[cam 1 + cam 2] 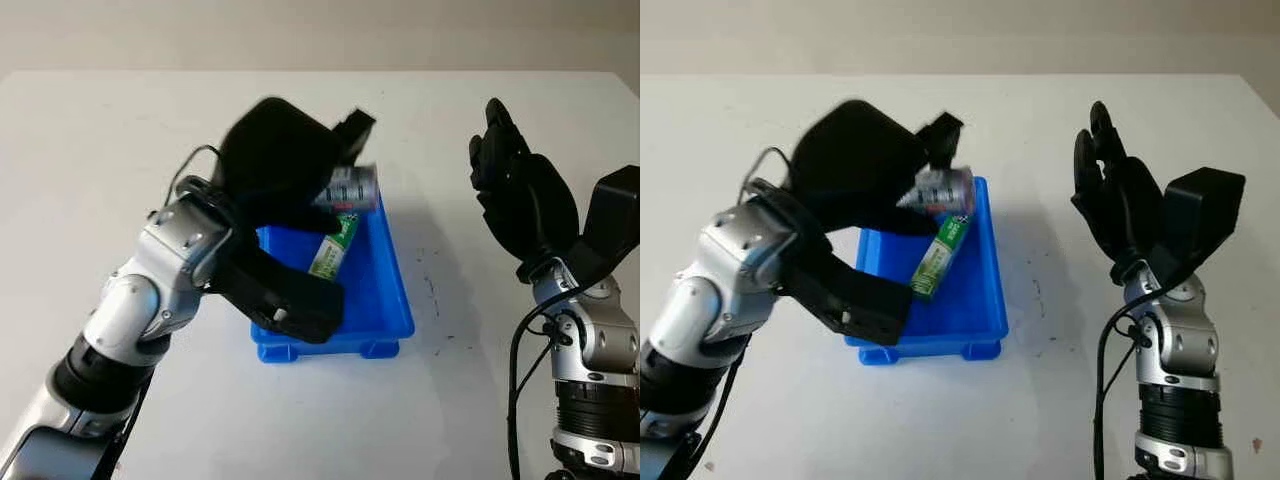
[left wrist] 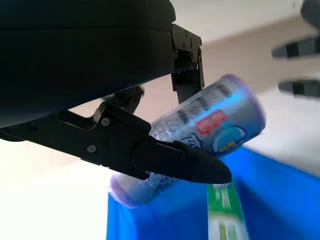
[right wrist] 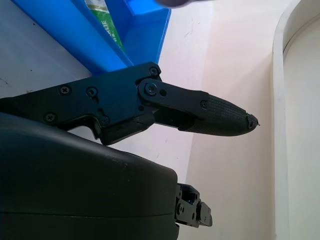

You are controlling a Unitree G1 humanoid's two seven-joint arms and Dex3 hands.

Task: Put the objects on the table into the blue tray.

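We see the left hand [image 1: 290,165] gripping a silver can [image 2: 210,125] above the blue tray [image 1: 385,300], which holds a green tube [image 1: 333,248]. The right hand [image 1: 520,190] is open above the desk [image 1: 90,150].

A white table [image 1: 90,150] carries the scene, its top plain and pale, with the far edge meeting a beige wall. Directly on it sits a blue tray [image 1: 392,300], a shallow rectangular bin placed near the middle of the tabletop, its long side running away from the robot. Just beside the tray's right wall, a few small dark scuff marks [image 1: 434,296] speckle the white surface. A soft shadow falls on the table to the right of the tray.
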